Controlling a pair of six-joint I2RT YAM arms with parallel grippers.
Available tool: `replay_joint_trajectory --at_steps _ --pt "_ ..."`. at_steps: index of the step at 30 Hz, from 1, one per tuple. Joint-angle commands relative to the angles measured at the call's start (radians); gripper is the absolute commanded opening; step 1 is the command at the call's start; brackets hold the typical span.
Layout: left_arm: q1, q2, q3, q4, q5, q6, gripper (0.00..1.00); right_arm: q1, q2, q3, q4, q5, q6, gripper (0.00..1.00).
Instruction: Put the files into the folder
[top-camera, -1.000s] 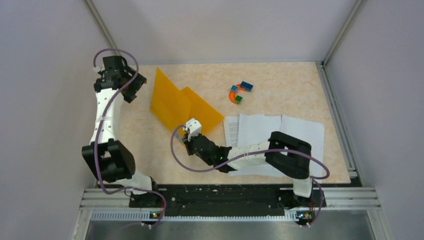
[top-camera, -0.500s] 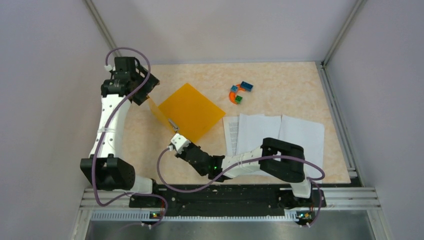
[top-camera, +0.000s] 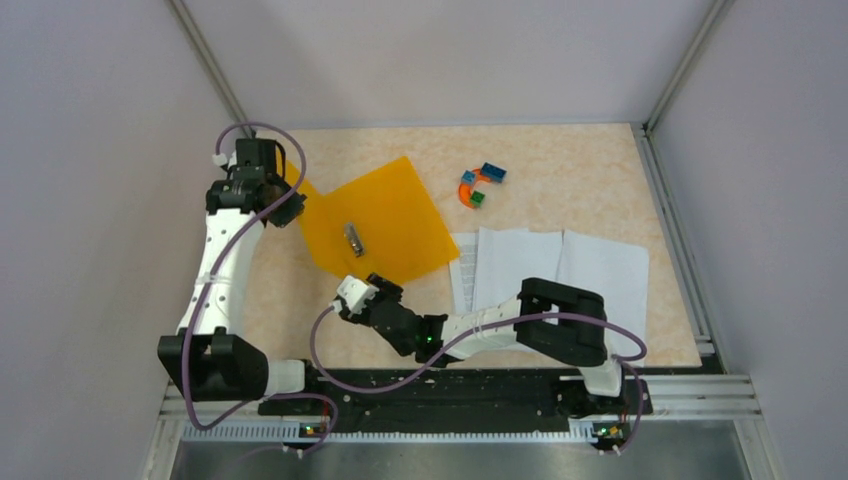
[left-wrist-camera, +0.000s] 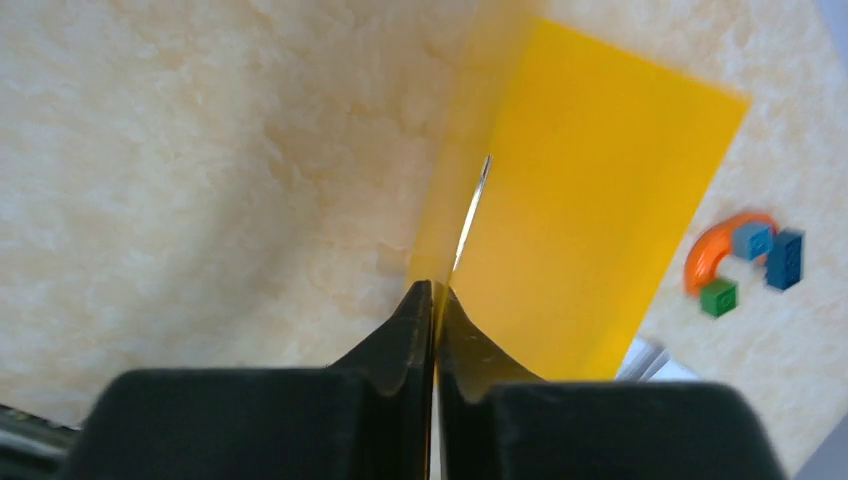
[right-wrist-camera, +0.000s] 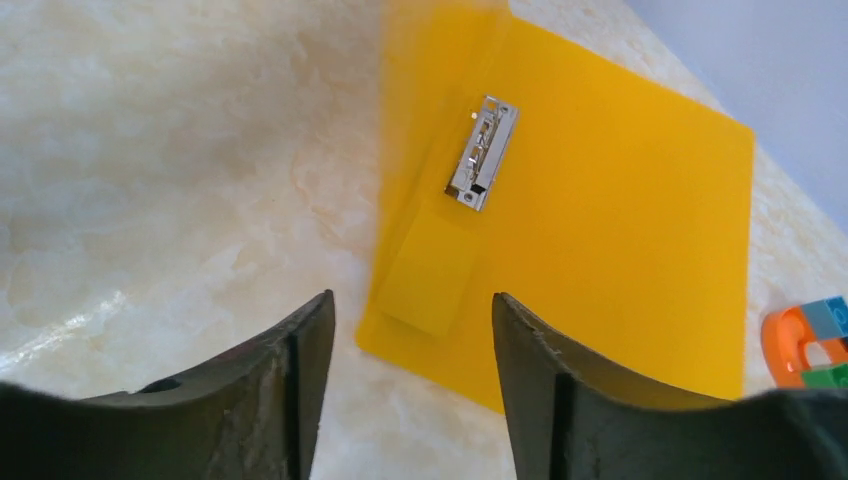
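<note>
Nearest the bases, the right end effector (top-camera: 360, 295) hovers empty with its jaws spread wide, just at six o'clock of the folder (top-camera: 395, 215), probably free to fetch paper. Off at four o'clock of the folder, the files (top-camera: 560, 265) lie overlapped on the bench (top-camera: 580, 170), none inside it. The folder lies opened, metal clip (top-camera: 353, 238) upward, its long axis seemingly running eleven to five o'clock. At its nine o'clock edge the left end effector (top-camera: 288, 202) pinches the front cover (left-wrist-camera: 455, 150), apparently to keep it open for loading.
</note>
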Motion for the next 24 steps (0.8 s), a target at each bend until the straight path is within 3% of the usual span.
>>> replay_joint_trajectory --at_steps 1,3,7,17,24 --pt "-0.004 -0.021 0.05 0.02 -0.08 0.058 0.0 0.019 -0.101 0.041 -0.04 -0.035 0.019 0.71" --pt "-0.004 -0.017 0.085 0.044 -0.092 0.094 0.0 0.018 -0.165 0.04 -0.11 -0.087 0.045 0.8" --pt "-0.004 -0.002 0.12 0.151 -0.033 0.197 0.0 -0.01 -0.308 0.054 -0.267 -0.237 0.139 0.88" --pt "-0.003 -0.043 0.169 0.371 0.237 0.309 0.0 -0.219 -0.563 0.117 -0.59 -0.442 0.405 0.94" --pt "-0.003 -0.082 0.274 0.466 0.374 0.33 0.0 -0.47 -0.647 0.124 -0.627 -0.667 0.571 0.95"
